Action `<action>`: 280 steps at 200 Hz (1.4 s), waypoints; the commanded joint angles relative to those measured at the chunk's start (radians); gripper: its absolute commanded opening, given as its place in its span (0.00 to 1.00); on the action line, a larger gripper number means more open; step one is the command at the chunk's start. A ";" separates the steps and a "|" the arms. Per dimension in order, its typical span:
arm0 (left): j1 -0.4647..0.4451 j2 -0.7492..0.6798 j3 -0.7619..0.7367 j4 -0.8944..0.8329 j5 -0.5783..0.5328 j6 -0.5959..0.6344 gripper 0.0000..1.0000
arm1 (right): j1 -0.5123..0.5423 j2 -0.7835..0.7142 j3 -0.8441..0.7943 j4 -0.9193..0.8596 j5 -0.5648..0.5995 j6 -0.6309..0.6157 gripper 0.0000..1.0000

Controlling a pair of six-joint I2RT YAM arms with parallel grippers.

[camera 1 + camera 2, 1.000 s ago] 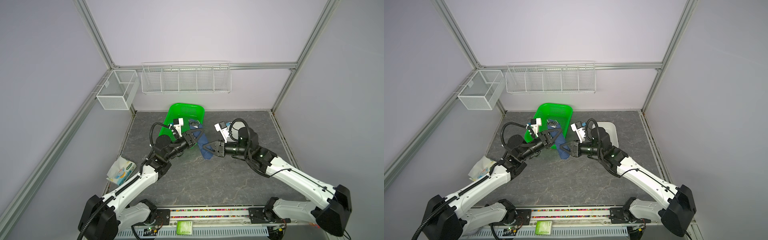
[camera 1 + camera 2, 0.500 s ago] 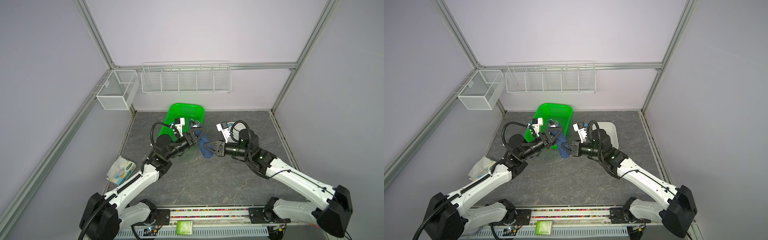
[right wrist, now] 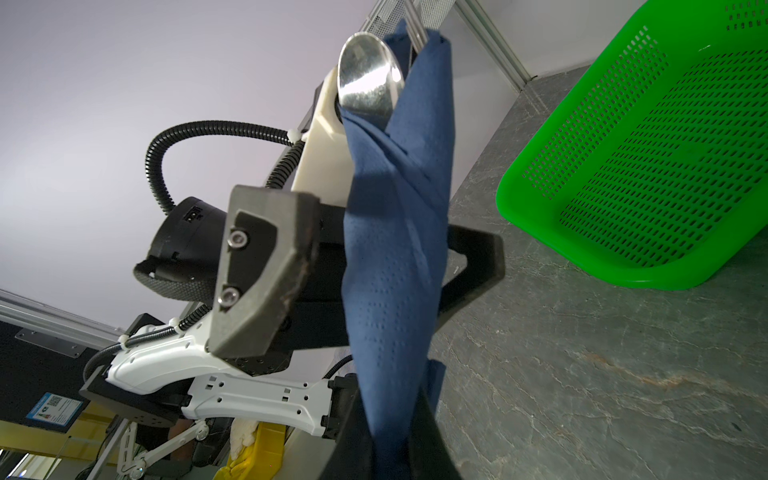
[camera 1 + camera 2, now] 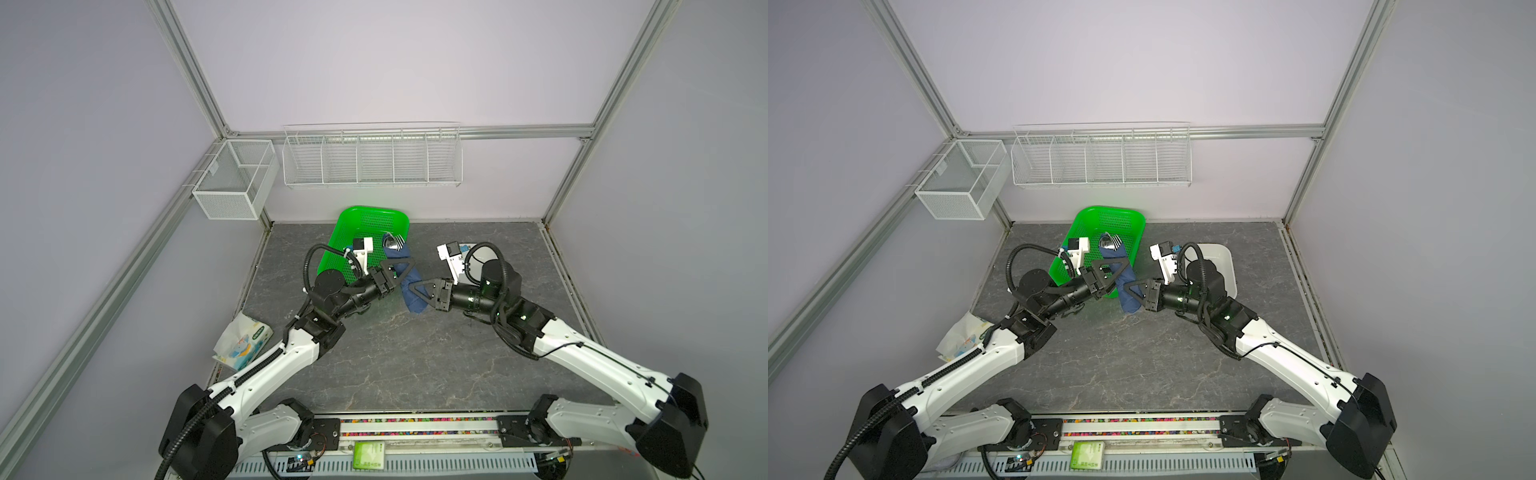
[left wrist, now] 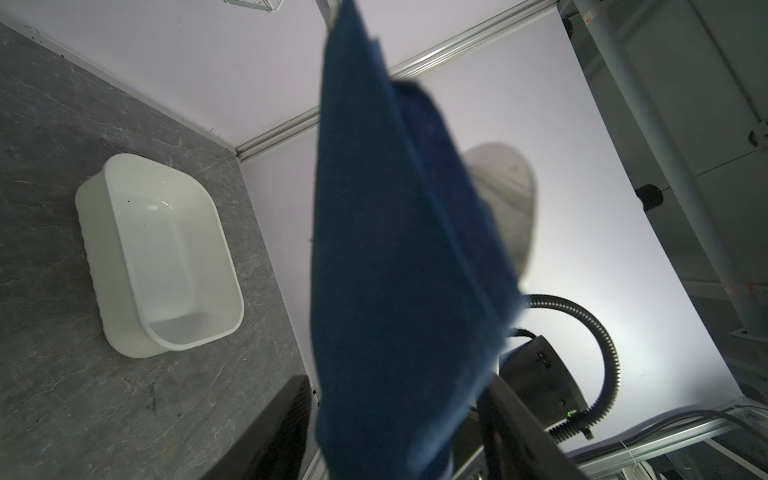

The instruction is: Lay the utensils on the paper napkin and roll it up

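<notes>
1. Paper napkin point(image 3: 395, 187): it is already wound into a narrow navy tube around the utensils point(image 3: 368, 79). Placing and rolling both appear done.
2. Location: the roll is held in the air above the worktop point(image 3: 582, 374), its top end leaning toward the green basket point(image 3: 623, 145).
3. Right gripper point(image 4: 417, 290): fingers clamped on the roll's lower end, carrying it.
4. Left gripper point(image 3: 395, 274): fingers spread wide either side of the roll's middle, not gripping.
5. Remaining: probably only setting the roll down. The overlapping flap looks loose.
6. Materials: matte paper with embossed dot rows. A polished, mirror-like spoon bowl protrudes at the top. The basket is glossy perforated plastic.
</notes>
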 commanded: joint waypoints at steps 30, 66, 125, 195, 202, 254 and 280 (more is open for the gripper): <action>-0.030 0.022 0.015 -0.026 -0.008 0.048 0.64 | 0.000 -0.027 -0.014 0.084 -0.003 0.014 0.12; -0.032 0.038 0.019 0.021 -0.005 0.037 0.61 | -0.002 -0.029 -0.019 0.091 -0.008 0.019 0.13; -0.032 0.033 0.022 0.044 -0.006 0.034 0.45 | -0.002 -0.032 -0.023 0.094 -0.012 0.020 0.14; -0.032 0.023 0.021 0.057 -0.020 0.039 0.15 | -0.002 -0.050 -0.038 0.070 -0.009 0.011 0.16; -0.032 0.023 0.021 0.057 -0.019 0.039 0.13 | -0.002 -0.054 -0.041 0.068 -0.008 0.010 0.17; -0.032 0.024 0.023 0.094 -0.005 0.039 0.01 | -0.003 -0.077 -0.049 0.040 -0.027 0.001 0.33; -0.032 0.027 0.025 0.121 0.009 0.037 0.00 | -0.008 -0.077 -0.049 0.047 -0.040 0.010 0.45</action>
